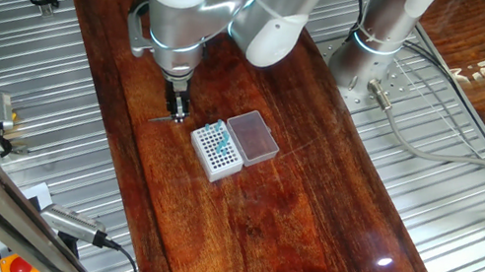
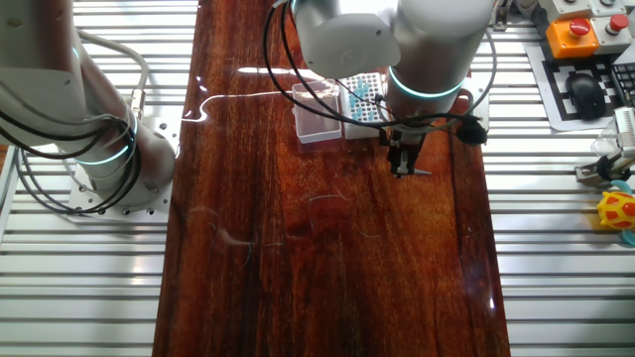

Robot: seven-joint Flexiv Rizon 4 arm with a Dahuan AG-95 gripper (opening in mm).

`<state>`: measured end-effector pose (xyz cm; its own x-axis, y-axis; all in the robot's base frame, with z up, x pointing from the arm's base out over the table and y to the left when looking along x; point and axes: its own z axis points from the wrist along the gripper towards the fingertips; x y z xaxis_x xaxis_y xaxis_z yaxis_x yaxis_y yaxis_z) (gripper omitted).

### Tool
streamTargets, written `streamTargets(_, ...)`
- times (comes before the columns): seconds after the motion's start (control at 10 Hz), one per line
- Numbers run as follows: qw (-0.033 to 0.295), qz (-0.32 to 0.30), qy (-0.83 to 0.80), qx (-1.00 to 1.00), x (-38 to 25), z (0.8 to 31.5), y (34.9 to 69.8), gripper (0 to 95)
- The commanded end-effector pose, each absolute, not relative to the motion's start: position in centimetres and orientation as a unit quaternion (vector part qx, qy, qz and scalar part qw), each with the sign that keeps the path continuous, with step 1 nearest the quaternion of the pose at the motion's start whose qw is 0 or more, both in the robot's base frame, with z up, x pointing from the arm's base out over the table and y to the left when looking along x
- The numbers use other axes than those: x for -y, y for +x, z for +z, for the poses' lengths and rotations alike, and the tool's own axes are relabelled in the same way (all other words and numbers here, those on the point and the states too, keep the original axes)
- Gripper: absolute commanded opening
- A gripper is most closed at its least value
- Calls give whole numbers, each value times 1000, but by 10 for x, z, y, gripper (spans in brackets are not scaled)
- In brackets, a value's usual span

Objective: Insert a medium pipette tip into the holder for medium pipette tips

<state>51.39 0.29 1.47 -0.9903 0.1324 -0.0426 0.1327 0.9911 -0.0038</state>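
Observation:
The medium pipette tip (image 1: 161, 120) is a thin grey sliver lying about level, low over the dark wooden table and just left of the holder. My gripper (image 1: 177, 116) points straight down with its fingers close together, shut on one end of the tip. In the other fixed view the tip (image 2: 421, 172) sticks out to the right of the gripper (image 2: 402, 171). I cannot tell whether the tip touches the wood. The holder for medium pipette tips (image 1: 217, 149) is a small white box with a hole grid holding a few teal tips. Its clear lid (image 1: 252, 137) lies open beside it.
The arm's base (image 1: 375, 49) stands beside the table's long right edge, with cables trailing over the ribbed metal bench (image 1: 438, 161). In the other fixed view the holder (image 2: 363, 99) sits partly under the arm's wrist. A keyboard and emergency-stop button (image 2: 577, 33) lie off the table.

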Motion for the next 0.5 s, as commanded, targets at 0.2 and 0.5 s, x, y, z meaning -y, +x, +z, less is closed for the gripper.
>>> streamTargets(0.2,21,1,66,-998,-2,15,513,0)
streamTargets(0.5,20,2,66,-998,-2,14,513,0)
